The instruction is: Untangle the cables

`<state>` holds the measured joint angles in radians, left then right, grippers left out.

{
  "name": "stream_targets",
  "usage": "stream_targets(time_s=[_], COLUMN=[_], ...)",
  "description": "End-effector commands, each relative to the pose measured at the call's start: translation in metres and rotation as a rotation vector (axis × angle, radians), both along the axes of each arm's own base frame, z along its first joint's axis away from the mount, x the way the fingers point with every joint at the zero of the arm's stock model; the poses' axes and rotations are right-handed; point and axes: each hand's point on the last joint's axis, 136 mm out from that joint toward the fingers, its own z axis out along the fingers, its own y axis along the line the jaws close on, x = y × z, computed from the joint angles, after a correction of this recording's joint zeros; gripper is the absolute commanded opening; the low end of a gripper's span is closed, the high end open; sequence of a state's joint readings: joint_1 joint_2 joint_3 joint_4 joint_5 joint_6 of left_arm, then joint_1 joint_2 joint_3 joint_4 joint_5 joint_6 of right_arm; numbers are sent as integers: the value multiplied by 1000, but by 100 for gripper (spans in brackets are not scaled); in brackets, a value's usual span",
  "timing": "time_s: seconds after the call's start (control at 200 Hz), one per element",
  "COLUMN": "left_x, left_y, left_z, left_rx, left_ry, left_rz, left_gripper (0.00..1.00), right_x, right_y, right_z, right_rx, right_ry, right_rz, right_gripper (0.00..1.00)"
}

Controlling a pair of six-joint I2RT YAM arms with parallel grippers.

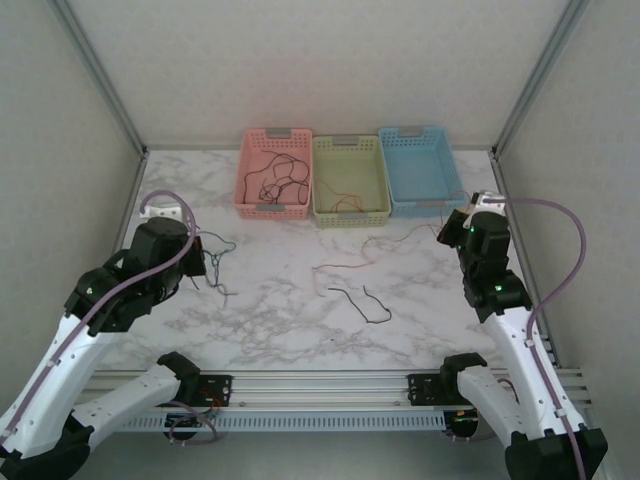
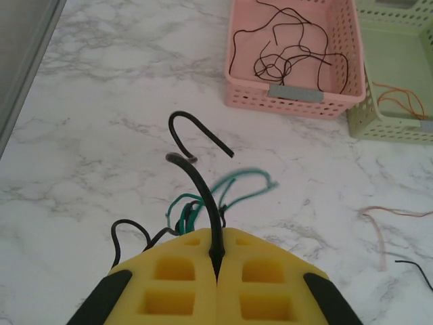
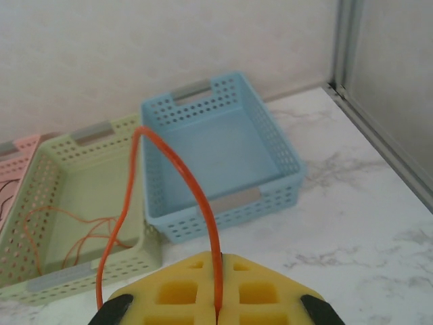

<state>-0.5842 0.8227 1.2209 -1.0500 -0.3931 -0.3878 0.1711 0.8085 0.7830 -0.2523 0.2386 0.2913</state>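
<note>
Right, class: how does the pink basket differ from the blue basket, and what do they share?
Contents: the pink basket holds tangled black cables; the blue basket holds none. Place: the pink basket ends the row on the left, the blue basket on the right, the green basket between them. Both are upright, perforated, rectangular baskets with grey handle strips.

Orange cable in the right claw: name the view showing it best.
Right wrist view: the orange cable arcs up, close and bright, from the shut right claw. Top external: a faint thin line trailing left from that claw. Left wrist: a pale orange strand on the table, possibly its far end.
</note>
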Motion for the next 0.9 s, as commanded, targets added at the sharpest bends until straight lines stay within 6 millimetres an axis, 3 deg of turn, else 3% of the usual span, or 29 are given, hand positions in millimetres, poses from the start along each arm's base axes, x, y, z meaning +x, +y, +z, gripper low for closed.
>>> stream_targets(time_s=[0.0,0.18,0.32,0.641,0.896], left_x=[-4,-4,-5,-1,-2], left_y=[4,4,-9,-27,-32], left_z=[-9,-24,-36,-74,-86], left_rx=[31,52,14,0,-15], left_ry=[27,50,74,166,189], left_rz=[-12,-18,-68,-120,-137], left_gripper=[0,0,0,0,0], right_x=[0,2,10,62,98], right_y=[8,17,55,89,124], right_z=[-4,22,57,198,281], right_rx=[75,94,208,354,401], right_ry=[-2,-42,-101,-318,-478], right_rz=[37,92,278,427,546], right_gripper=[0,0,0,0,0])
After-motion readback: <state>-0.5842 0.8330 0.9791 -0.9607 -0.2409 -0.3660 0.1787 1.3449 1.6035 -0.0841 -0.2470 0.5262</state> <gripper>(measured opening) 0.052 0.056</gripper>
